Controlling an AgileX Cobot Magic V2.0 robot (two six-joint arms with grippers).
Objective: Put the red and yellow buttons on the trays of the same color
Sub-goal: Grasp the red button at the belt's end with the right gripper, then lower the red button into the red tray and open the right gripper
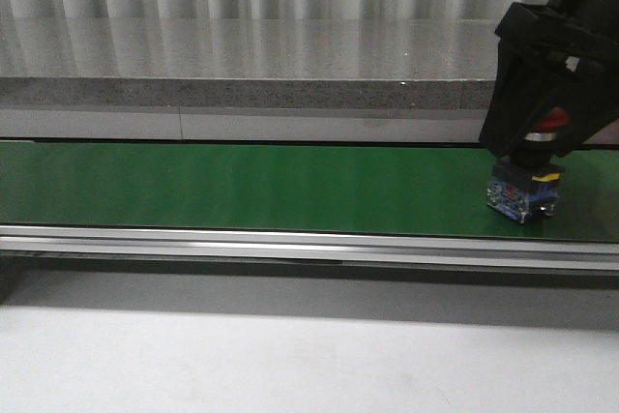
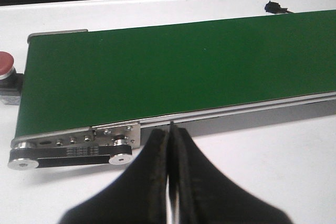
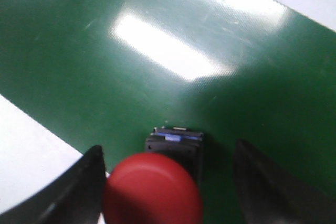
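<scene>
The red button point(image 1: 525, 181) stands upright on the green belt point(image 1: 251, 186), at about 3 o'clock in the front view, directly under the right tool point(image 1: 542, 132). In the right wrist view its red cap point(image 3: 153, 190) sits between the spread fingers point(image 3: 79, 187), touching or nearly touching one, well apart from the other. The right tool is open around it. The left tool point(image 2: 170, 182) is closed and empty, over the white surface point(image 2: 262, 161) just beside the belt's edge. A second red button point(image 2: 5, 64) stands off the belt's end.
</scene>
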